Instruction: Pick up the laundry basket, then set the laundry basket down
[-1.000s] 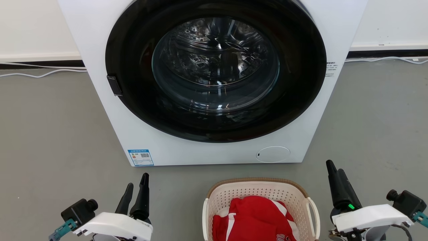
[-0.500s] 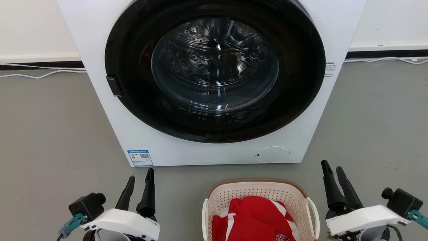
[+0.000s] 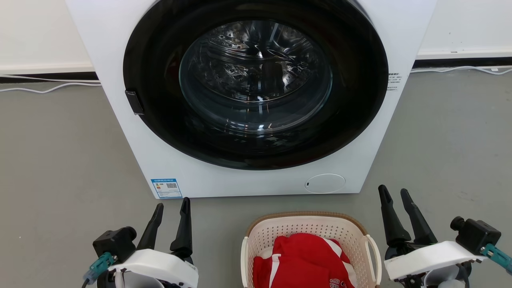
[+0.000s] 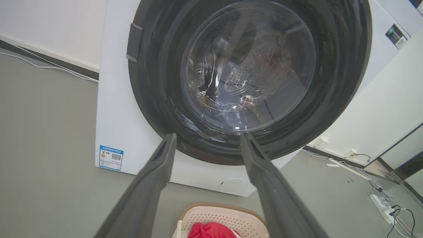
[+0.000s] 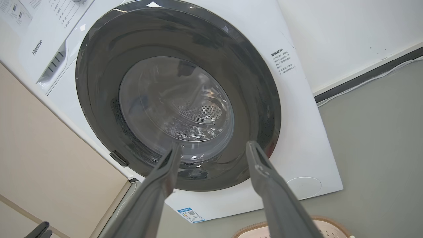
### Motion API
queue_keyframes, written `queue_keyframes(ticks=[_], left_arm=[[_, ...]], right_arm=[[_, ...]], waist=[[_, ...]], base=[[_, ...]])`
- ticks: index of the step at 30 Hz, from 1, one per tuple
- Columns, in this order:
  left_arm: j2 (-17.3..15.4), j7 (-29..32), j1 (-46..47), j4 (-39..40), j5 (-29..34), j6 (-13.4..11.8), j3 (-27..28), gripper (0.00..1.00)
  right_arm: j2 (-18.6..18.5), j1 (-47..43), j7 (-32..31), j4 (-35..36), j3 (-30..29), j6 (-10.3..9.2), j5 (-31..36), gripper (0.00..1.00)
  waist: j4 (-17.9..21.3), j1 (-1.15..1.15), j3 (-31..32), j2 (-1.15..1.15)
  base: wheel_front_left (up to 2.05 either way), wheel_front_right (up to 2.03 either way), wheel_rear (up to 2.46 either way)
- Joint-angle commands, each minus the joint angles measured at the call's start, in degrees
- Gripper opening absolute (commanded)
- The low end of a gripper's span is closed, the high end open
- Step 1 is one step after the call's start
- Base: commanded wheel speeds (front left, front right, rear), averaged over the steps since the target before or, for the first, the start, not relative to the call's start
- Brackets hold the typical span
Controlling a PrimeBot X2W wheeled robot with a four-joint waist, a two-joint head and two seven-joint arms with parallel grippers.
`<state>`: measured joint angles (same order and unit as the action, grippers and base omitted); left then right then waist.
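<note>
The laundry basket (image 3: 308, 226) stands on the grey floor at the bottom middle of the head view, cream-white and perforated with a brown rim, holding a red and white garment (image 3: 304, 260). Its far rim also peeks into the left wrist view as the laundry basket (image 4: 224, 213) and into the right wrist view as the laundry basket (image 5: 254, 228). My left gripper (image 3: 173, 207) is open, well left of the basket and apart from it. My right gripper (image 3: 395, 193) is open just right of the basket's white loop handle (image 3: 375, 256), touching nothing.
A white washing machine (image 3: 160, 152) with a large dark round door (image 3: 256, 84) stands right behind the basket. White cables (image 3: 48, 88) run along the wall's base on both sides. A power strip (image 4: 380, 201) lies on the floor to the right. Bare grey floor spreads to both sides.
Both grippers have shifted inward toward the basket and a little forward. The right gripper's fingers have stayed open. The basket has not moved.
</note>
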<state>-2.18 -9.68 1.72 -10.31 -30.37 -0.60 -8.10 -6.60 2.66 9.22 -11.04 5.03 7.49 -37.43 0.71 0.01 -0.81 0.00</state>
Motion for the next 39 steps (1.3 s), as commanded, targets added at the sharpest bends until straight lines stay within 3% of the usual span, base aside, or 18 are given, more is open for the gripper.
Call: queue_keyframes(ticks=[1,28,39], left_arm=[[-0.47,-0.90,3.05,2.14,2.50,-0.77,0.79,1.00],[-0.69,-5.28,3.56,4.56,18.86,-3.23,-1.85,1.00],[-0.70,-5.31,3.62,4.38,18.73,-3.34,-1.75,1.00]], right_arm=[[-0.58,2.34,1.36,2.18,1.12,0.00,2.28,1.00],[-0.56,2.83,5.74,1.29,1.97,0.00,18.22,1.00],[-0.30,3.00,5.78,0.53,1.51,0.00,18.51,1.00]], waist=[[0.04,0.00,-0.09,0.00],[0.31,0.00,-0.49,0.00],[0.33,0.00,-0.65,0.00]], base=[[0.00,0.00,0.00],[0.00,0.00,0.00],[0.00,0.00,0.00]])
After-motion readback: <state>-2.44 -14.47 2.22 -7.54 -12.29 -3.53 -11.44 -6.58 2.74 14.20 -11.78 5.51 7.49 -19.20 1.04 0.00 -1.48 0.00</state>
